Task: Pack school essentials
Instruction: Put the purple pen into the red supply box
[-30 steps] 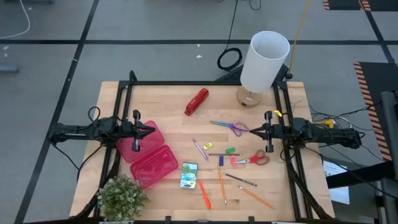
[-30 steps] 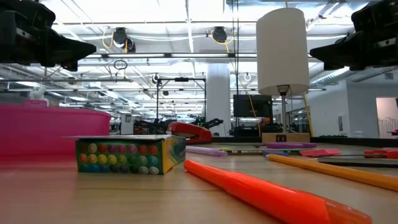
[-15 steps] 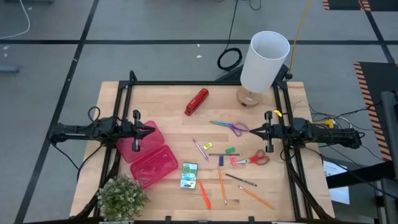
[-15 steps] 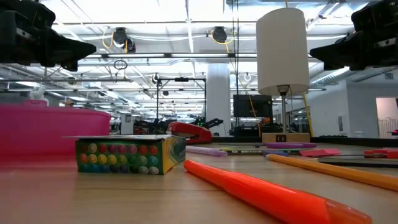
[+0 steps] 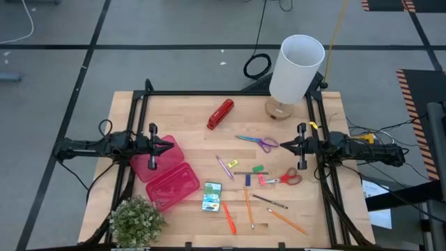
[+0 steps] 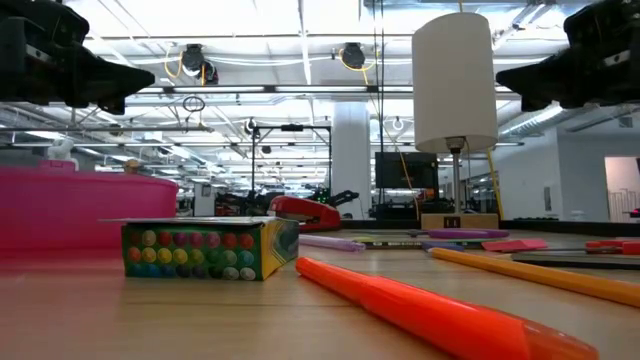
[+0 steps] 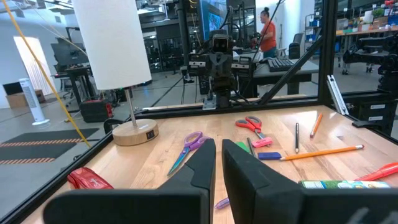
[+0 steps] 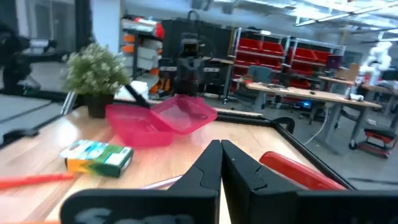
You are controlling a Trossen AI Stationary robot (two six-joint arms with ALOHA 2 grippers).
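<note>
Bare wood around red stapler [image 5: 220,114], lamp [image 5: 293,72] blocking far right corner

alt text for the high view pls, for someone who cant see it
Top-down view of a wooden table with stationery scattered right of centre: two scissors, pencils, orange pens, small erasers and a crayon box. An open pink case lies at left; the left gripper and right gripper hover, shut, at either side.

Wooden table [image 5: 188,111]: red stapler [image 5: 221,114], lamp [image 5: 293,70], open pink case [image 5: 164,174], potted plant [image 5: 136,219], crayon box [image 5: 212,196], scissors, pens, pencils scattered.
</note>
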